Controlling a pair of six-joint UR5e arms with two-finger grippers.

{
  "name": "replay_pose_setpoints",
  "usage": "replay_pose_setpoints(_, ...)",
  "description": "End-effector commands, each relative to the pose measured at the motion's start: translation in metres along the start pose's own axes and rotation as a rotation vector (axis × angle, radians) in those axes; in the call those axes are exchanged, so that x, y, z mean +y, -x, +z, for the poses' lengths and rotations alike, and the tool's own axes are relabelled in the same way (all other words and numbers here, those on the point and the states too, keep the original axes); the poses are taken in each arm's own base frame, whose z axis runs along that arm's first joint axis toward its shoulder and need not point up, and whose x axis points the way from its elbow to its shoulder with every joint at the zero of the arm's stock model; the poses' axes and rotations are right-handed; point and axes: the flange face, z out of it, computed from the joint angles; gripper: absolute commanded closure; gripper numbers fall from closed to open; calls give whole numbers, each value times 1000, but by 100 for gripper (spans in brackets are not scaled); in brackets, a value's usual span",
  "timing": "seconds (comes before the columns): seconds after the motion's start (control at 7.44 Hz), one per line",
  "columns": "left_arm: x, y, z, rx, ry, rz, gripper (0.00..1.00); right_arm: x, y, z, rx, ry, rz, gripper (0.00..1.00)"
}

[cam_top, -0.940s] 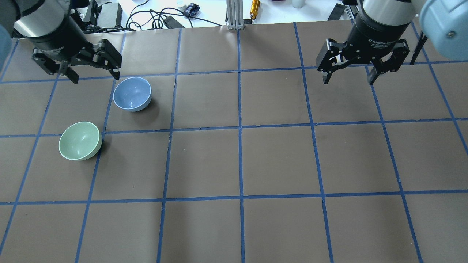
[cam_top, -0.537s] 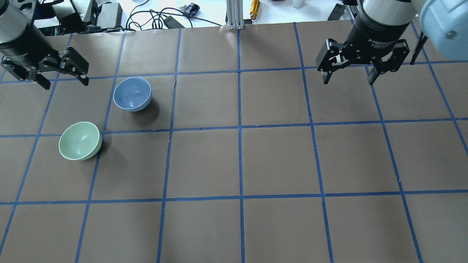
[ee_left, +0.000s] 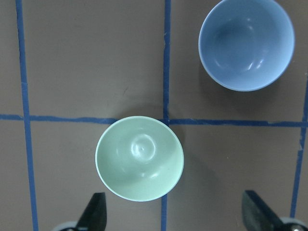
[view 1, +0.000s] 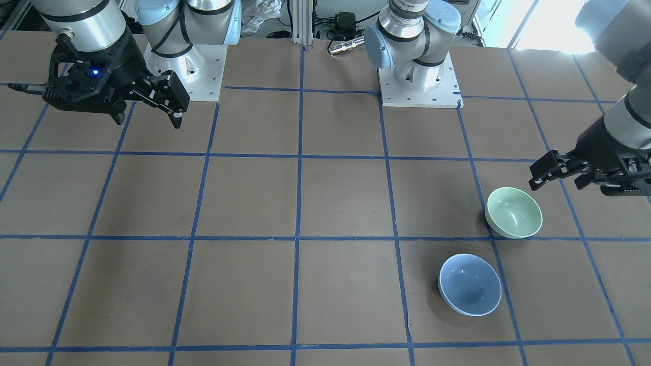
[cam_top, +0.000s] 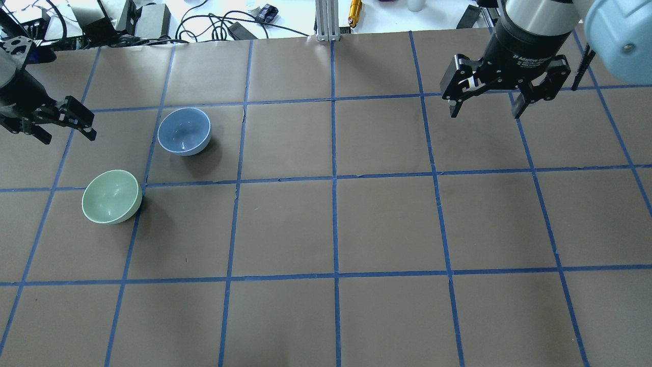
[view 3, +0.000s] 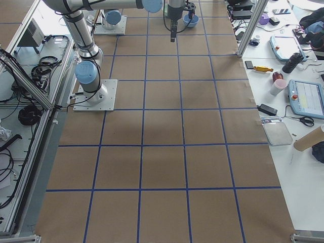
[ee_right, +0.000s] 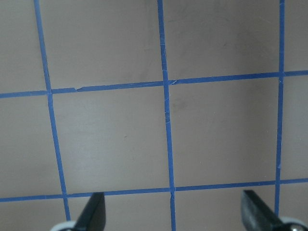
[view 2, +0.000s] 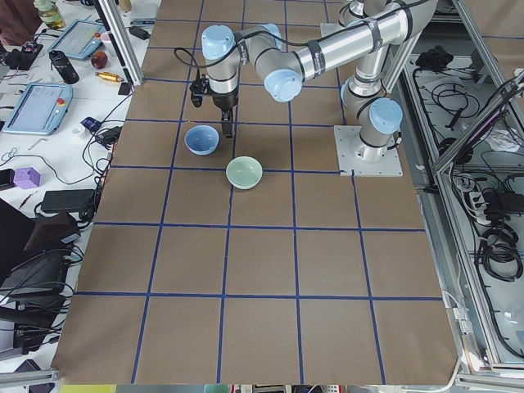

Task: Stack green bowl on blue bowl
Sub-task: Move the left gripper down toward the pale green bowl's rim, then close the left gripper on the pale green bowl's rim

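Note:
The green bowl (cam_top: 111, 197) stands upright on the brown table, left of centre; it also shows in the front view (view 1: 513, 212) and the left wrist view (ee_left: 139, 158). The blue bowl (cam_top: 184, 131) stands upright a little farther back and to its right, apart from it (view 1: 469, 284) (ee_left: 246, 44). My left gripper (cam_top: 69, 137) is open and empty, hovering behind and left of the green bowl (view 1: 557, 184). My right gripper (cam_top: 484, 113) is open and empty, above bare table at the far right (view 1: 148, 121).
Brown paper with a blue tape grid (cam_top: 334, 178) covers the table. Cables, power bricks and small tools (cam_top: 224, 23) lie beyond the far edge. The two arm bases (view 1: 419, 76) stand on the robot's side.
My left gripper has moved left, from just behind the blue bowl to near the table's left edge, still open. The bowls and the right arm have not moved.

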Motion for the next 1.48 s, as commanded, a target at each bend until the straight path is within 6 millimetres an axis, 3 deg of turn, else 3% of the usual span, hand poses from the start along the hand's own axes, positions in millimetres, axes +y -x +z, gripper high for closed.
replay_pose_setpoints(0.0, 4, 32, 66, 9, 6, 27, 0, 0, 0, 0, 0, -1, 0, 0)
replay_pose_setpoints(0.13, 22, 72, 83, 20, -41, 25, 0, 0, 0, 0, 0, 0, 0, 0)
replay_pose_setpoints(0.27, 35, 86, 97, 38, -27, 7, 0, 0, 0, 0, 0, 0, 0, 0)
replay_pose_setpoints(0.54, 43, 74, 123, 65, 16, 12, 0, 0, 0, 0, 0, 0, 0, 0)
replay_pose_setpoints(0.67, 36, 64, 125, 45, -10, 33, 0, 0, 0, 0, 0, -1, 0, 0)
replay_pose_setpoints(1.21, 36, 68, 155, 30, 2, 41, 2, 0, 0, 0, 0, 0, 0, 0)
replay_pose_setpoints(1.34, 36, 68, 159, 29, 11, 44, 20, 0, 0, 1, 0, 2, 0, 0)
